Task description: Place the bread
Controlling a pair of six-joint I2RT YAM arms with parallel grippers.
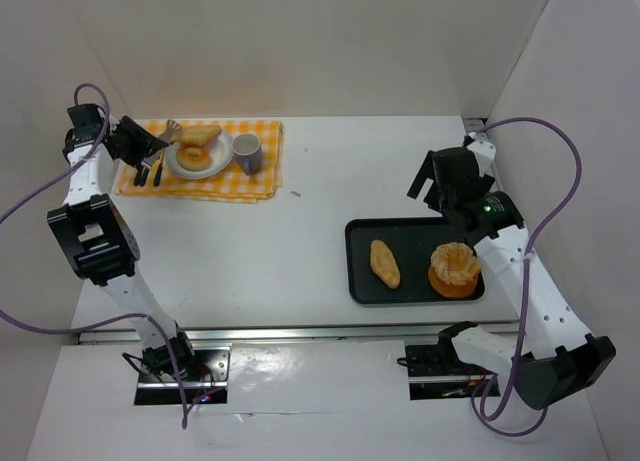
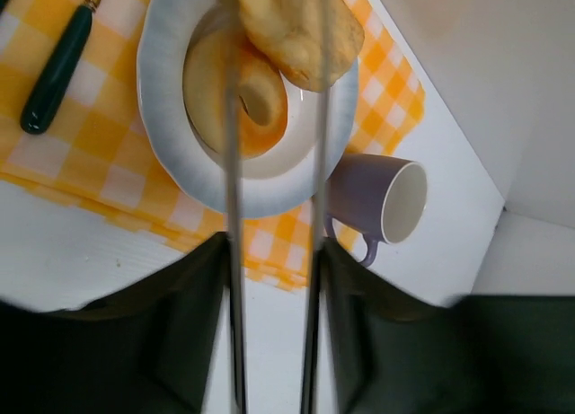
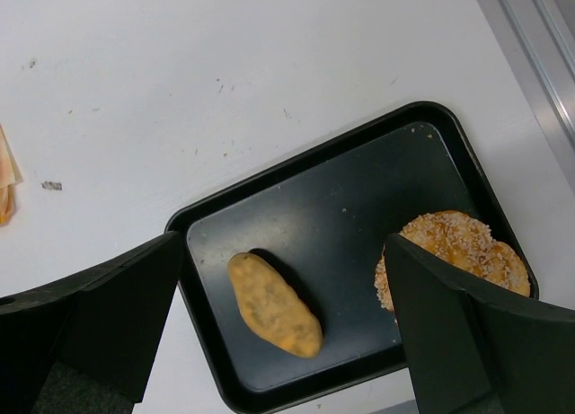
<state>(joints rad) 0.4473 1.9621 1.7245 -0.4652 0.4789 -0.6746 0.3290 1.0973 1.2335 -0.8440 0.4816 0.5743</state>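
Observation:
A glazed ring (image 1: 193, 158) (image 2: 205, 82) lies on the white plate (image 1: 225, 163) (image 2: 162, 118). One oval roll (image 1: 202, 134) (image 2: 301, 23) is at the plate's far rim. My left gripper (image 1: 148, 146) (image 2: 271, 252) holds thin metal tongs (image 2: 232, 252), and their tips sit on either side of that roll. Whether the roll rests on the plate or hangs from the tips, I cannot tell. The second oval roll (image 1: 385, 263) (image 3: 272, 304) lies in the black tray (image 1: 415, 246) (image 3: 359, 198). Above the tray my right gripper (image 1: 440, 186) (image 3: 283, 243) stands open, holding nothing.
A round orange fluted pastry (image 1: 455, 268) (image 3: 449, 243) sits at the tray's right end. The plate rests on a yellow checked cloth (image 1: 265, 181) (image 2: 90, 154), with a purple mug (image 1: 247, 153) (image 2: 391, 198) and green-handled cutlery (image 1: 150, 171) (image 2: 58, 68). White walls enclose the table.

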